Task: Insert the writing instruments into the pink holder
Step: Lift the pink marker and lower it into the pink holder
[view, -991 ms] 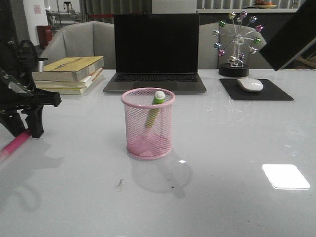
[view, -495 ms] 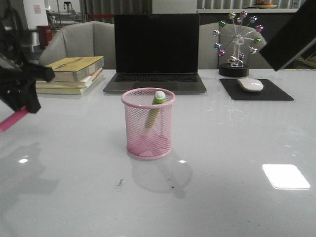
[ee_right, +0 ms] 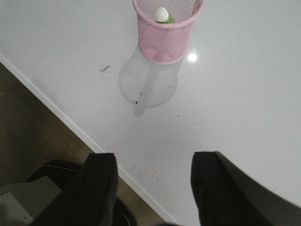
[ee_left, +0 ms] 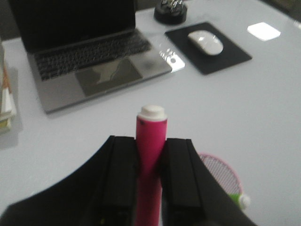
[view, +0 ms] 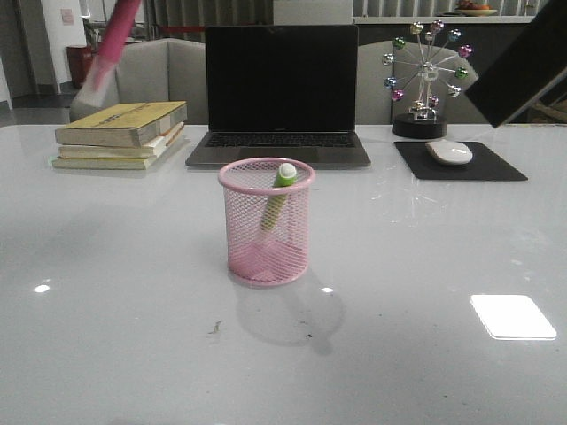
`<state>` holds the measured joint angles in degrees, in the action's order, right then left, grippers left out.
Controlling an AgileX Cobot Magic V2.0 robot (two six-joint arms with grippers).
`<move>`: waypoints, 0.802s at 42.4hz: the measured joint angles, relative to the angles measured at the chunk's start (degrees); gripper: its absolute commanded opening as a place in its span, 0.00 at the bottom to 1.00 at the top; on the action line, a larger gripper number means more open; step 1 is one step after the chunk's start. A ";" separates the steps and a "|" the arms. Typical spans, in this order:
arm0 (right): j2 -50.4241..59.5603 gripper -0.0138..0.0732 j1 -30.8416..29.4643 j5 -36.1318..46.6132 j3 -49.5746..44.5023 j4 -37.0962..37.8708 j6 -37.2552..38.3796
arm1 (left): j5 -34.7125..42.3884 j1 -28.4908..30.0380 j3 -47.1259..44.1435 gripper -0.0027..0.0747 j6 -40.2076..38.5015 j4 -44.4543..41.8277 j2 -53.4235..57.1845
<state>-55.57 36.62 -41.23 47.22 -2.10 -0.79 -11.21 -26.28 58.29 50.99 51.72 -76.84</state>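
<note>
The pink holder [view: 266,221] stands upright mid-table with the green and yellowish pen [view: 277,195] leaning inside it, white end up. The holder's rim [ee_left: 221,169] also shows in the left wrist view, and the holder [ee_right: 168,29] in the right wrist view. My left gripper [ee_left: 150,150] is shut on the pink-red pen [ee_left: 150,141], white end pointing away from the wrist. In the front view only that pen [view: 111,40] shows, blurred, high at the top left; the gripper itself is out of frame. My right gripper [ee_right: 154,162] is open and empty, high over the table's near edge.
An open laptop [view: 281,93] stands behind the holder. A stack of books [view: 124,133] lies at the back left. At the back right are a mouse [view: 449,151] on a black pad [view: 461,164] and a ferris-wheel ornament [view: 425,80].
My left gripper has risen steeply with the pink-red pen, from table level at the left to above the front view's top edge. The right arm and the holder have not moved.
</note>
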 measured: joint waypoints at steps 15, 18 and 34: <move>0.00 0.70 0.00 0.00 0.00 0.00 0.00 | 29.23 -18.59 -0.04 0.15 1.73 4.03 -9.68; 0.00 0.70 0.00 0.00 0.00 0.00 0.00 | 30.67 -19.59 0.61 0.15 -0.53 2.71 -12.05; 0.00 0.70 0.00 0.00 0.00 0.00 0.00 | 40.68 -19.80 1.44 0.15 -24.96 -16.59 -20.30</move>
<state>-55.57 36.62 -41.23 47.22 -2.10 -0.79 29.47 -46.08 59.73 26.03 35.13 -97.15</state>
